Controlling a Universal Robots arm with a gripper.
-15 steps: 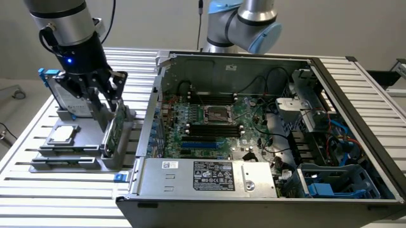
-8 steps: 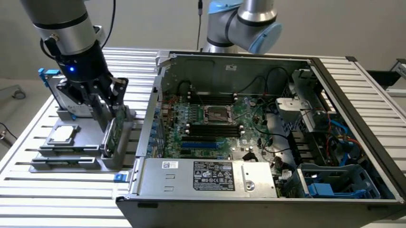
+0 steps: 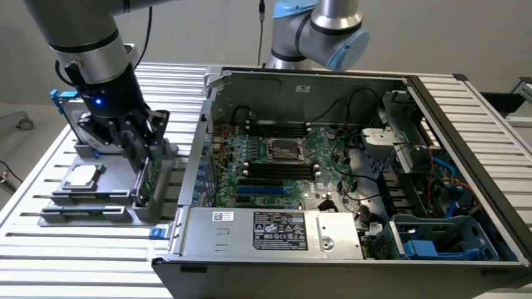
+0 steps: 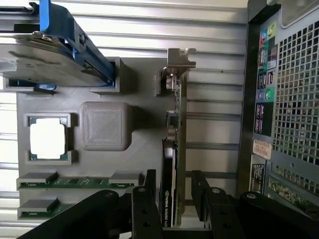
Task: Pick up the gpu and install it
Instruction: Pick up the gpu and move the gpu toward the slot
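Straddling the gpu (image 4: 172, 164), the gripper (image 4: 174, 211) hangs low over the grey holder (image 4: 144, 124). Its jaws are part open and have hold of nothing.

The card stands on its long edge in a slot of the holder, directly between the two fingers (image 4: 144, 209). One finger faces the black cooler side and the other faces the bare board side. A strip of holder shows between the board side and its finger. On the cooler side I cannot tell whether the finger touches.

The card's long axis runs straight out from the jaws, in line with the gap between them. It ends at the silver bracket (image 4: 180, 57), the end farthest from the fingers. The jaws therefore face each other across the card's thin dimension, near the end opposite the bracket, and in my judgement a grip depends on that.

To one side of the jaws, well apart from the card, lie a square chip (image 4: 47, 139), a hard drive (image 4: 50, 55) in a blue frame and two memory sticks (image 4: 75, 181). On the other side, near the jaws, stands the open computer case (image 3: 316, 73).
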